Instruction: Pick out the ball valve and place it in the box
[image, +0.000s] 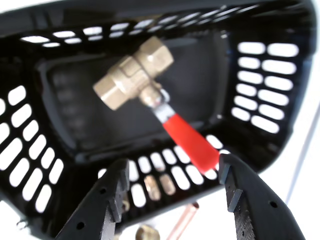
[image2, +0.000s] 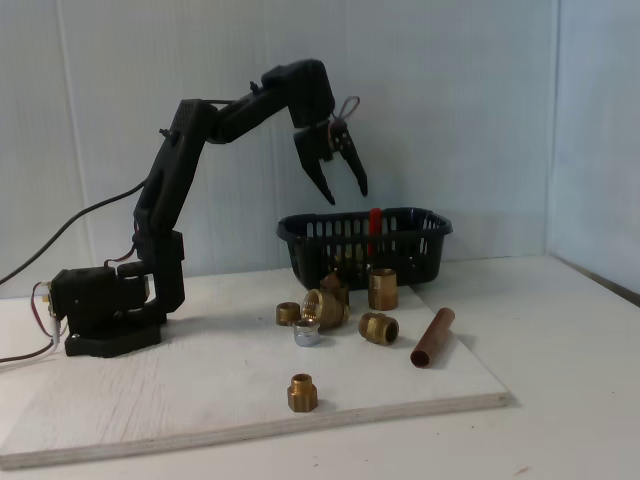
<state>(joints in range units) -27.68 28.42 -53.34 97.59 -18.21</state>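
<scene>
The ball valve (image: 132, 75) lies inside the box (image: 75, 85), a black slotted basket. Its brass body rests on the floor of the box, and its red lever slants up against the near wall. In the fixed view the red lever of the ball valve (image2: 374, 230) stands up inside the box (image2: 300, 222). My gripper (image: 173, 162) is open with nothing between its fingers, just above the lever's tip. The fixed view shows the gripper (image2: 346, 193) hanging open above the box's left half, clear of the rim.
Several brass fittings (image2: 323, 308) and a silver nut (image2: 307, 334) lie on the white board (image2: 200, 400) in front of the box. A copper-brown pipe piece (image2: 432, 337) lies to their right. One fitting (image2: 302, 392) stands alone near the board's front edge. The arm base (image2: 105, 315) sits at left.
</scene>
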